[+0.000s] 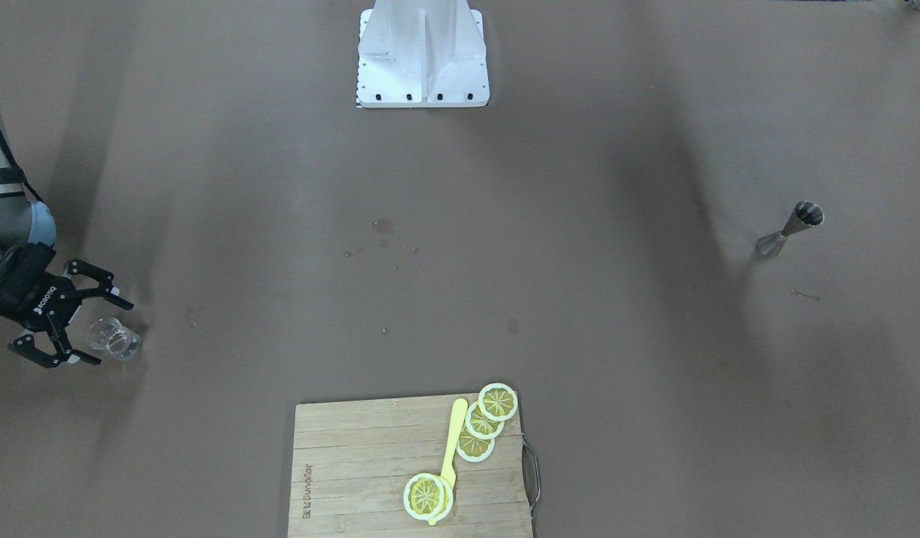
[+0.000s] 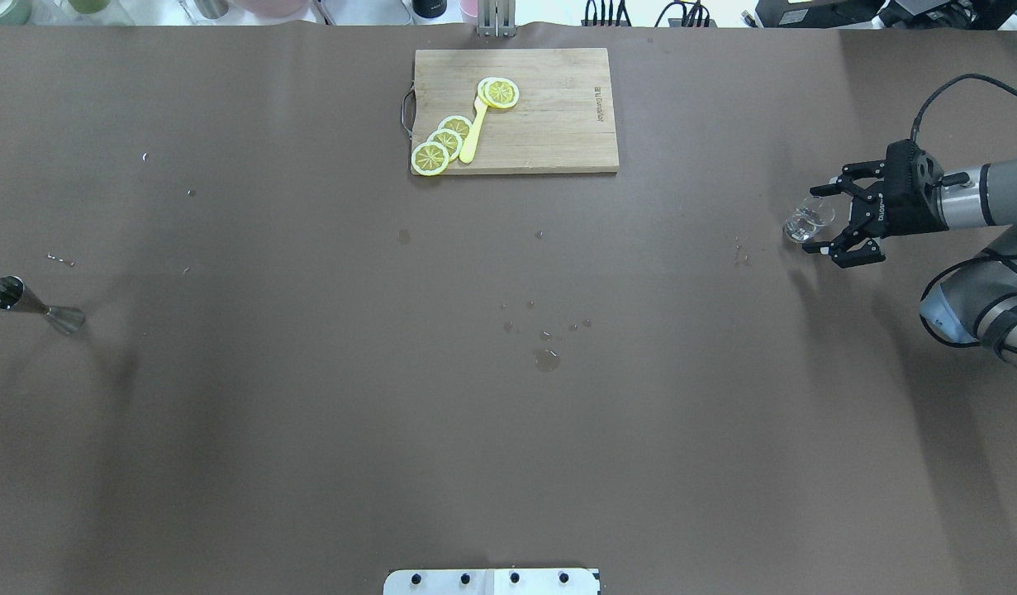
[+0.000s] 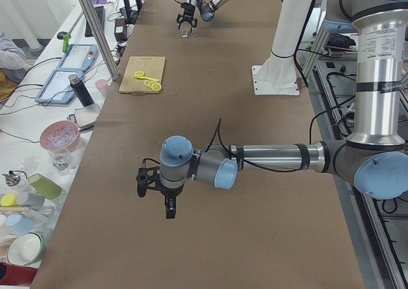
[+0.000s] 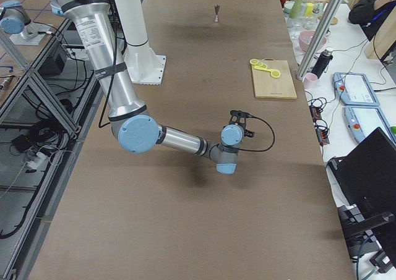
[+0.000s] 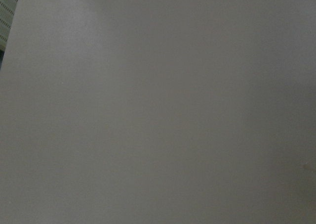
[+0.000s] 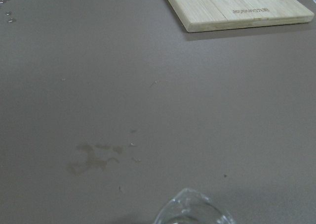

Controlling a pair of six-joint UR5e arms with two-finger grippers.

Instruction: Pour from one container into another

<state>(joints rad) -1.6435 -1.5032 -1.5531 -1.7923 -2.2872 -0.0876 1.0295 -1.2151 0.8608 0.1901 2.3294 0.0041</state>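
A small clear glass [image 2: 808, 220] stands on the brown table at the far right of the overhead view. My right gripper [image 2: 828, 221] is open, and its fingertips flank the glass without closing on it. The front view shows that glass [image 1: 114, 340] between the tips of the right gripper [image 1: 110, 333]. Its rim [image 6: 193, 210] fills the bottom of the right wrist view. A steel jigger [image 2: 30, 305] stands upright far to the left, alone. My left gripper [image 3: 155, 193] shows only in the exterior left view, hanging above bare table. It is open.
A wooden cutting board [image 2: 549, 124] with lemon slices [image 2: 442, 142] and a yellow utensil lies at the table's far middle. Small wet spots [image 2: 546, 359] mark the table centre. The robot's white base [image 1: 422, 56] stands at the near edge.
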